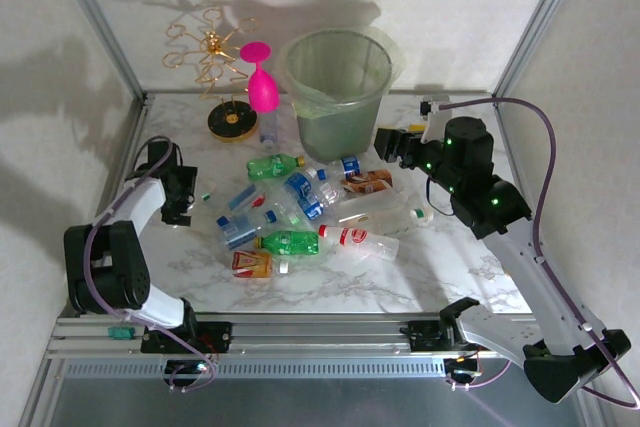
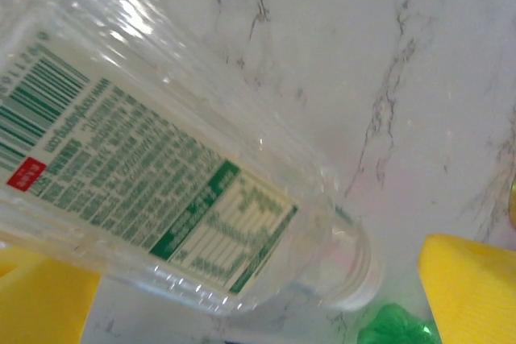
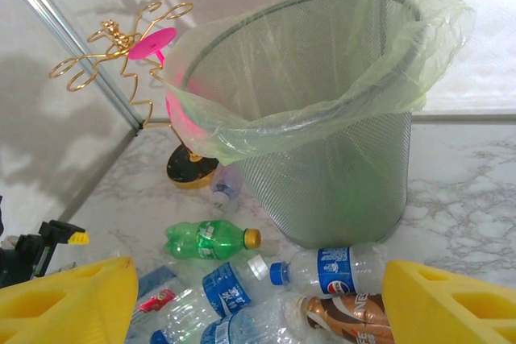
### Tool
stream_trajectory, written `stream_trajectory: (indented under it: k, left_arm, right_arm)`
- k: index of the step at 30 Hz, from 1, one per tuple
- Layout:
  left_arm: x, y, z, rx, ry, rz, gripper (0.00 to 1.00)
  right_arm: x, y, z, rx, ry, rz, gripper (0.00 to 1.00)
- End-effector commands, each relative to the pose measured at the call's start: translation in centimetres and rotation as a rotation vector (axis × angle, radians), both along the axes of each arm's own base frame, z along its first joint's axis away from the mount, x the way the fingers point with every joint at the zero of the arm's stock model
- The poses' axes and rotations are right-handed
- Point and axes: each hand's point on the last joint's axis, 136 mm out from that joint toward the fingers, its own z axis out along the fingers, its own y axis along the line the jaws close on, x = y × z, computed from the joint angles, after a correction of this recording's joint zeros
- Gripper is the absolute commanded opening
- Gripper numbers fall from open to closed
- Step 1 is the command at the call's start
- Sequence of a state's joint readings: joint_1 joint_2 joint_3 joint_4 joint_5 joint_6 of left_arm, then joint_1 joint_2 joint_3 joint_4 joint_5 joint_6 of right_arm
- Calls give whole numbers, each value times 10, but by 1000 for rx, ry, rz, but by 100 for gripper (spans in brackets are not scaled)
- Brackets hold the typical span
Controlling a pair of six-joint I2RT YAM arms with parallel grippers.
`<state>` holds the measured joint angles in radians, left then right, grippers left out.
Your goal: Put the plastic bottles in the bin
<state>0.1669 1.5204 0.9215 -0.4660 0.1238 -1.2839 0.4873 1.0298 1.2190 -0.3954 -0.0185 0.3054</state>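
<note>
Several plastic bottles lie in a heap mid-table: a green one (image 1: pixel 275 166) (image 3: pixel 205 239), a blue-labelled one (image 1: pixel 340 169) (image 3: pixel 334 269), a brown-labelled one (image 1: pixel 367 183) (image 3: pixel 347 320), and a red-labelled clear one (image 1: pixel 357 239). The bin (image 1: pixel 335 97) (image 3: pixel 322 175), a mesh bucket lined with a pale green bag, stands behind them. My right gripper (image 1: pixel 385 145) (image 3: pixel 258 304) hovers open over the heap's right side, beside the bin, holding nothing. At the left my left gripper (image 1: pixel 180 209) (image 2: pixel 258 296) is low and open. A clear bottle with a green-and-white label (image 2: pixel 153 175) lies on the marble between its fingers.
A pink goblet (image 1: pixel 262 82) (image 3: pixel 153 40) and a gold wire stand (image 1: pixel 215 62) on a black base (image 1: pixel 232 121) sit left of the bin. A small clear bottle (image 1: pixel 268 129) (image 3: pixel 226 187) lies by the bin's foot. Metal frame posts bound both sides.
</note>
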Motion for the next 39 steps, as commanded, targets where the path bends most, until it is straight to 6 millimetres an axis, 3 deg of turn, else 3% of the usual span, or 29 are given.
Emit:
stream_trajectory:
  k: [1,12,16,20,24,31,33,39]
  left_arm:
    - [6,11,-6,8,6,45,100]
    - [27,30,-34,2,106,43,99]
    - [27,32,-38,10,130,33,91]
    - [24,38,-29,52,139,36,78]
    - [22,41,-17,75,133,33,68]
    - [20,39,17,105,82,4,62]
    - [18,35,31,113,56,-6,59]
    - [10,14,100,159,-114,-67,57]
  right_arm:
    - [0,0,10,-5,-19,-5,80]
    - [3,2,7,-7,-10,-7,81]
    - [4,2,6,-4,-5,-11,80]
    - [5,1,7,-3,-7,-15,80]
    - [5,3,8,8,-5,-11,79]
    - [-2,4,13,29,-7,6,79]
    - [-6,4,15,37,-9,19,79]
    - [-29,7,19,88,-4,83,80]
